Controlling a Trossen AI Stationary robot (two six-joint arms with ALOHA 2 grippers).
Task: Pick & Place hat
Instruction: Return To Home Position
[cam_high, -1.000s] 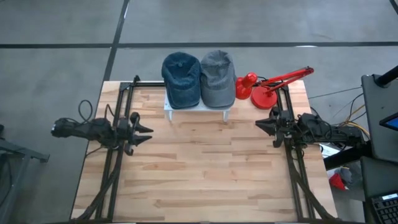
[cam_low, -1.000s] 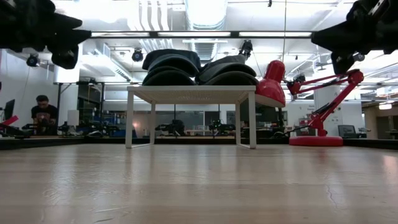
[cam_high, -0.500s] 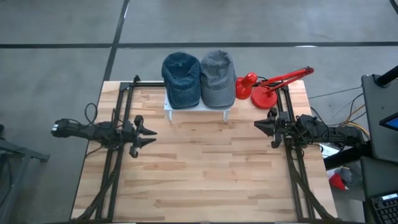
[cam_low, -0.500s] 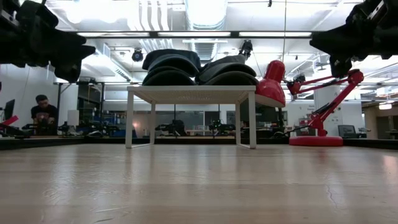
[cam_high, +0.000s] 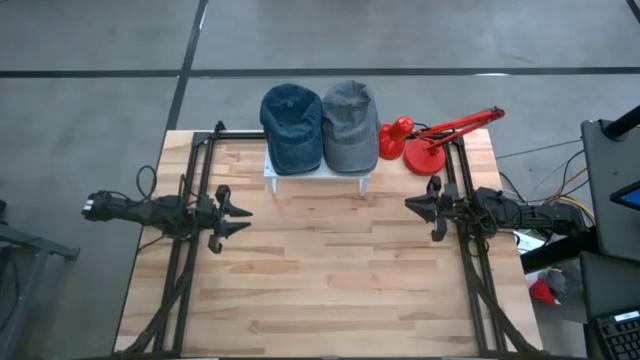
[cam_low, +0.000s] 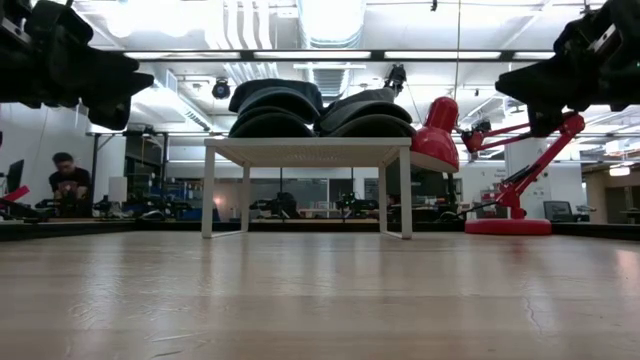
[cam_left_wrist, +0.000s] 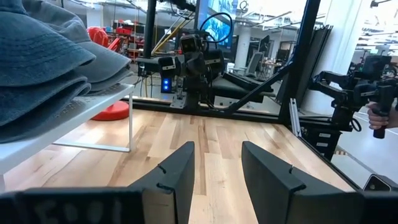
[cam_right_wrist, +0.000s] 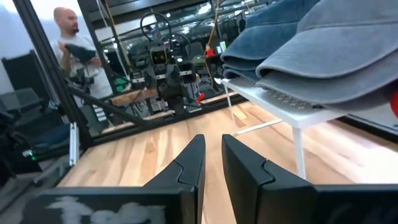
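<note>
Two hats, blue (cam_high: 291, 127) and grey (cam_high: 350, 125), rest on the white stand (cam_high: 316, 178) at the bench's (cam_high: 330, 280) far edge. Left pincer (cam_high: 240, 213) released; right pincer (cam_high: 410, 204) probably nearly closed. We should approach level, brim first.

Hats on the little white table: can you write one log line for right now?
dark blue denim hat and grey denim hat: side by side on small white table | left gripper: open, empty | right gripper: nearly closed, empty
</note>
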